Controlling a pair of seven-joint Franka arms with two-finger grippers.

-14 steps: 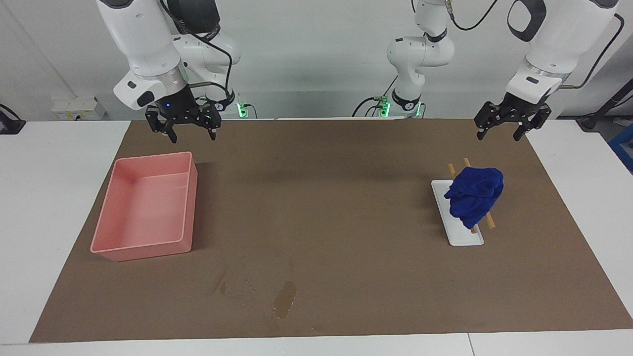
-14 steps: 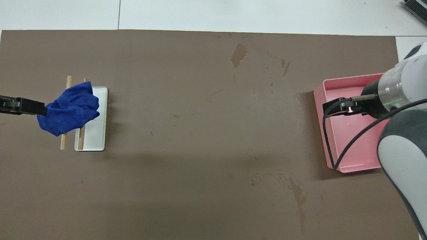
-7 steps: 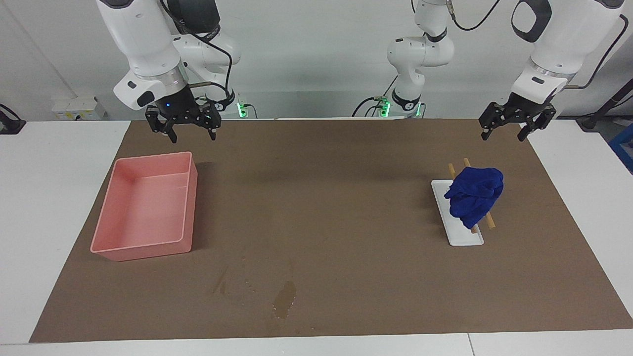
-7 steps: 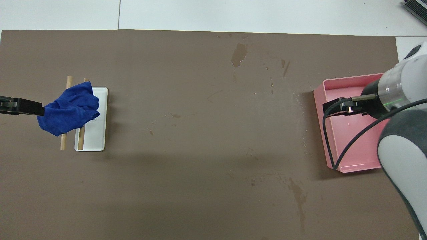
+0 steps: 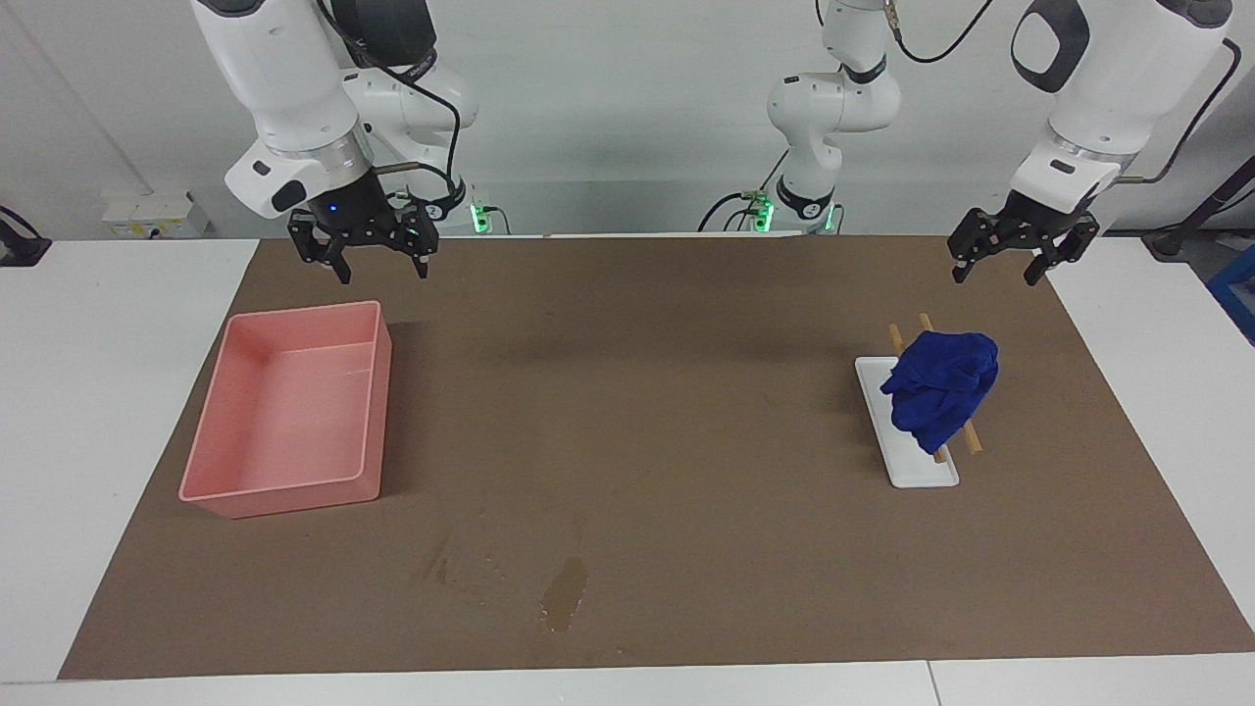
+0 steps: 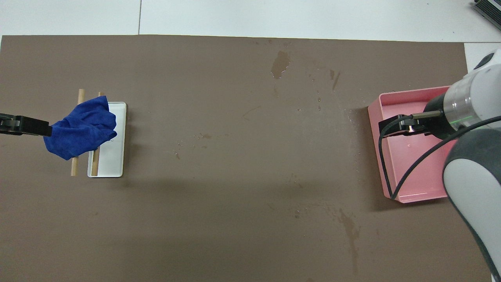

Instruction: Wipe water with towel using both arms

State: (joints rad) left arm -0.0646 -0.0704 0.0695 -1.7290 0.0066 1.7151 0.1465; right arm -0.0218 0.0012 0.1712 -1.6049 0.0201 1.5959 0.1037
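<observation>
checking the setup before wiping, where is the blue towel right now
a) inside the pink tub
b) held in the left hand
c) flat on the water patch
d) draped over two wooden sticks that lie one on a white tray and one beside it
d: the blue towel hangs over the two wooden sticks lying one on the white tray and one beside it, with both hands up in the air and open.

Royal-blue towel (image 5: 941,390), white tray (image 5: 917,469), pink tub (image 5: 284,412), brown mat (image 5: 647,392), darker glossy water (image 5: 566,593).
</observation>
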